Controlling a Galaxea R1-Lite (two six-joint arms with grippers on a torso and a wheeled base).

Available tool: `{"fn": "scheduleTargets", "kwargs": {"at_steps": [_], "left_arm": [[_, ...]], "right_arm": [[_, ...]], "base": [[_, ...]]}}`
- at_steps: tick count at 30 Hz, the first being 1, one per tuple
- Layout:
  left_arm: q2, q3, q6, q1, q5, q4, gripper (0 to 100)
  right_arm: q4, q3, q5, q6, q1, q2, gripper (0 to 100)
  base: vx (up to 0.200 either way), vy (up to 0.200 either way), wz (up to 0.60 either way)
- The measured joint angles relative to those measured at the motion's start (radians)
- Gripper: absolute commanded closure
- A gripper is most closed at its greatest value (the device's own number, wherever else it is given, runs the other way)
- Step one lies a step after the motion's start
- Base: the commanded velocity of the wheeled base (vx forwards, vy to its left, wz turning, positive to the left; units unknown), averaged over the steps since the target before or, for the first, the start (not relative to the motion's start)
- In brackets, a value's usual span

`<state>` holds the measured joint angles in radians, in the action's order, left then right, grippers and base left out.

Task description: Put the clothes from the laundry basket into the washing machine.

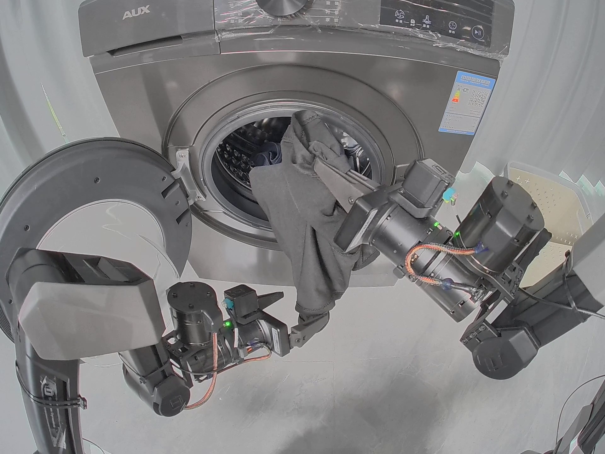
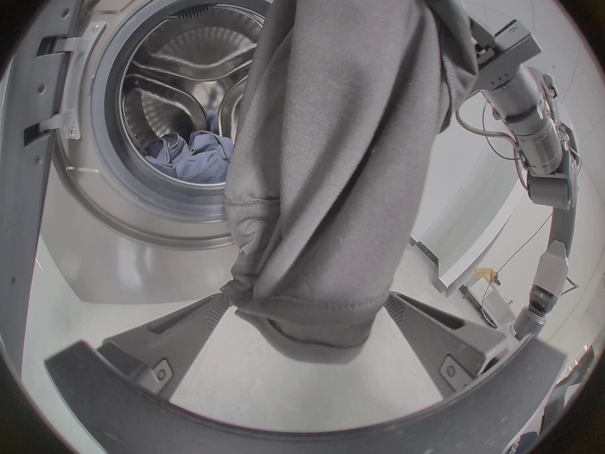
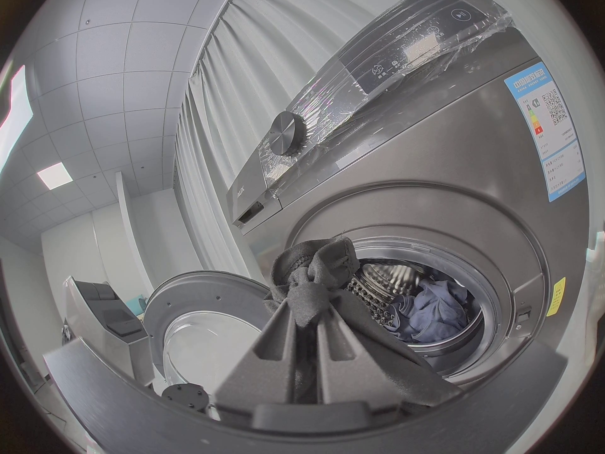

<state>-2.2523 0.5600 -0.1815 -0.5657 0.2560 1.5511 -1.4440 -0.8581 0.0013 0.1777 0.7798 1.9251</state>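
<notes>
I am looking at the washing machine [image 1: 302,64] with its round door [image 1: 94,190] swung wide open to the robot's left. The right gripper [image 1: 321,166] is pinching a bunched top part of a grey garment [image 1: 302,222] between closed fingers [image 3: 283,348], just in front of the upper part of the drum opening [image 2: 176,83]. The garment is hanging down from that grip across the front of the opening and below its lower rim, outside the drum. Its bottom hem is dangling between the fingers [image 2: 183,329] of the left gripper [image 1: 293,313], which are standing wide apart and not clamping anything. I am seeing one of these fingers right against the hem, though I cannot tell if it is pressing the cloth. A blue garment [image 3: 432,313] is lying crumpled on the floor of the drum. The pale laundry basket [image 1: 554,209] is sitting to the robot's right of the machine, behind the right arm.
</notes>
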Motion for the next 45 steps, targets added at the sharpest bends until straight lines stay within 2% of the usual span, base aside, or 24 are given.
{"fn": "scheduleTargets", "kwargs": {"at_steps": [11, 12, 18, 24, 30, 37, 38, 45], "left_arm": [[-0.094, 0.164, -0.001, 0.005, -0.007, -0.003, 0], [-0.103, 0.175, -0.001, 0.006, -0.009, -0.003, 100], [-0.131, 0.208, 0.005, 0.012, -0.044, 0.0, 100], [-0.116, 0.186, 0.021, 0.012, -0.06, 0.001, 100], [-0.014, 0.059, 0.038, 0.008, -0.062, 0.001, 100], [0.185, -0.13, 0.064, 0.0, -0.036, 0.0, 100], [0.217, -0.151, 0.066, -0.003, -0.033, 0.0, 100], [0.372, -0.205, 0.076, -0.021, -0.023, -0.001, 100]], "right_arm": [[0.0, 0.004, -0.001, 0.0, 0.01, 0.0, 100], [0.0, 0.005, -0.001, 0.0, 0.01, 0.0, 100], [0.0, 0.009, -0.001, 0.0, 0.011, 0.0, 100], [-0.001, 0.012, -0.001, 0.0, 0.0, 0.001, 100], [0.0, 0.024, -0.008, -0.002, -0.024, 0.015, 100], [-0.012, 0.059, -0.02, -0.005, -0.051, 0.046, 100], [-0.013, 0.064, -0.021, -0.005, -0.054, 0.053, 0], [-0.018, 0.136, -0.026, -0.004, -0.077, 0.094, 0]], "base": [[0.0, 0.0, 0.0], [0.0, 0.0, 0.0], [0.0, 0.0, 0.0], [0.0, 0.0, 0.0], [0.0, 0.0, 0.0], [0.0, 0.0, 0.0], [0.0, 0.0, 0.0], [0.0, 0.0, 0.0]]}}
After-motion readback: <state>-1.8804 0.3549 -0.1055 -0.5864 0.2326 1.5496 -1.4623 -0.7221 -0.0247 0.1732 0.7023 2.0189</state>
